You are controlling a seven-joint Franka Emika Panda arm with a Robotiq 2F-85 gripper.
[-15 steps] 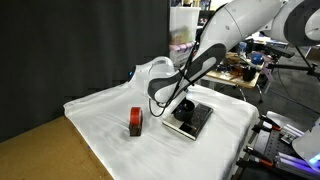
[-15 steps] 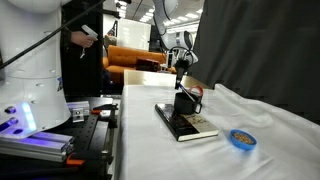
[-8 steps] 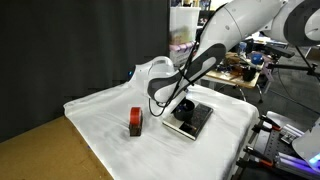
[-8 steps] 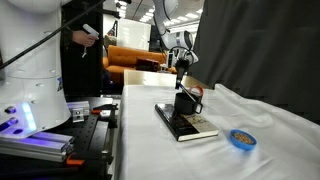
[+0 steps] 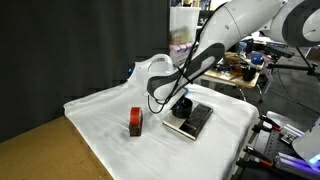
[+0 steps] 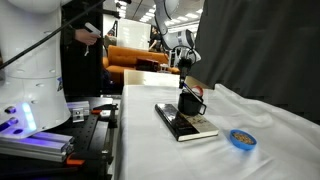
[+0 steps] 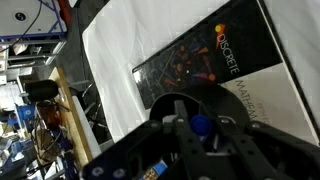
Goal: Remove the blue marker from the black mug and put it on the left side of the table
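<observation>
At the left of an exterior view, a roll of red tape (image 5: 135,122) stands on the white-draped table (image 5: 100,115). Right of it, near the frame's centre, the black mug (image 5: 181,107) sits on a flat black book (image 5: 197,122), and the arm (image 5: 215,50) reaches down to it from the upper right. In the wrist view, lower centre, the jaws are closed on the blue marker (image 7: 201,126), held over the mug's dark hollow. Whether it is clear of the mug cannot be told. At the lower right of an exterior view lies a small blue bowl (image 6: 241,138).
</observation>
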